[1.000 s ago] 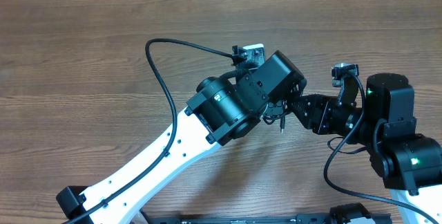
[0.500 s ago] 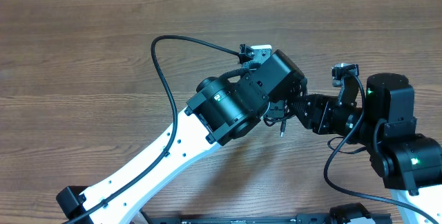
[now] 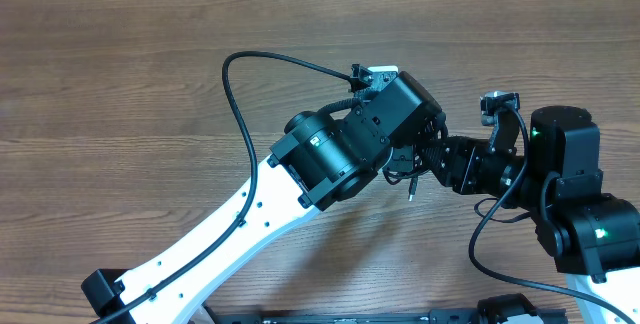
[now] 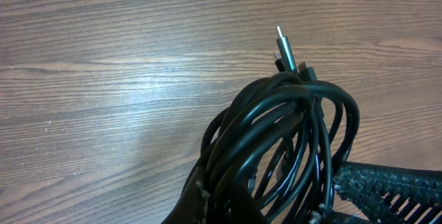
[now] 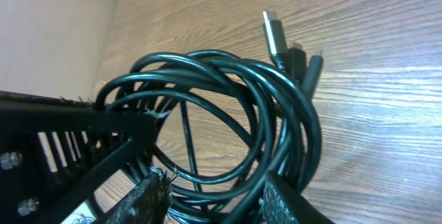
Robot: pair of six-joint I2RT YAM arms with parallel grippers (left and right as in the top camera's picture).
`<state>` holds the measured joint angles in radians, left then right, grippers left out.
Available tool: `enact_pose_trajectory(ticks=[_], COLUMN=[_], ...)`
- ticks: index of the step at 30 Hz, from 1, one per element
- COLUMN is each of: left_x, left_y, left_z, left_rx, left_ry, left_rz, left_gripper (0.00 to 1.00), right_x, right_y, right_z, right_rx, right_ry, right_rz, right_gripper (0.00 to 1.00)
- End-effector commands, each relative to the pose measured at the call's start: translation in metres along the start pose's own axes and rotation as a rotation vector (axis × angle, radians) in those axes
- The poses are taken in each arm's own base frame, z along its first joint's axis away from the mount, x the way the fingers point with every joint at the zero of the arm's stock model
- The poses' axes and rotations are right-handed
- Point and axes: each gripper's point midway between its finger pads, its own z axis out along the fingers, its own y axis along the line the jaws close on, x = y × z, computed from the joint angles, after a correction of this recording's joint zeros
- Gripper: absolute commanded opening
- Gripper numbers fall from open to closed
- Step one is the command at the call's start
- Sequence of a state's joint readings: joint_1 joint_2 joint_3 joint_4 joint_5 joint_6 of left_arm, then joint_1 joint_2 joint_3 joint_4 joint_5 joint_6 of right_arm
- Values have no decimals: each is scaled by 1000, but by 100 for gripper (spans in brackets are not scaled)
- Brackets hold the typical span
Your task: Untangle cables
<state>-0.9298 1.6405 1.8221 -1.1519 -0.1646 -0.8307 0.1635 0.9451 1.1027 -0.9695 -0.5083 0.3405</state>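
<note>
The cables (image 4: 290,127) are a coiled bundle of thin black cords held above the wooden table, with their plugs (image 4: 286,47) sticking out past the loops. My left gripper (image 4: 231,207) is shut on the lower part of the bundle. In the right wrist view the same cables (image 5: 276,113) loop between the fingers of my right gripper (image 5: 215,196), which stands open around several strands, with wood showing in the gap. In the overhead view both wrists meet at mid-right and hide most of the cables (image 3: 404,173); one plug (image 3: 411,191) hangs below them.
The wooden table (image 3: 120,84) stretches to the left and back. A thicker black arm cable (image 3: 240,94) arcs over the table from the left wrist. The right arm's forearm is at the right edge.
The left wrist has shifted slightly to the right with the bundle, and the hanging plug has moved right and a little lower. The right arm has stayed still.
</note>
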Motion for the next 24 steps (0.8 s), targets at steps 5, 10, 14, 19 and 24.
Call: enact_pose_trajectory(ticks=[5, 10, 14, 19, 24], left_x=[-4, -4, -6, -8, -11], left_y=[-4, -10, -14, -9, -4], left_z=[-6, -6, -7, -6, -6], left_rx=[13, 43, 63, 35, 11], left_ry=[-21, -15, -21, -39, -58], left_rz=[5, 2, 0, -5, -45], left_gripper=[4, 4, 4, 4, 4], right_x=[-3, -4, -5, -5, -5], right_y=[-18, -18, -13, -4, -3], right_z=[-7, -7, -6, -6, -6], right_rx=[122, 120, 92, 41, 35], right_ry=[-33, -39, -36, -29, -27], right_rz=[13, 28, 29, 21, 20], right_gripper=[43, 43, 43, 43, 46])
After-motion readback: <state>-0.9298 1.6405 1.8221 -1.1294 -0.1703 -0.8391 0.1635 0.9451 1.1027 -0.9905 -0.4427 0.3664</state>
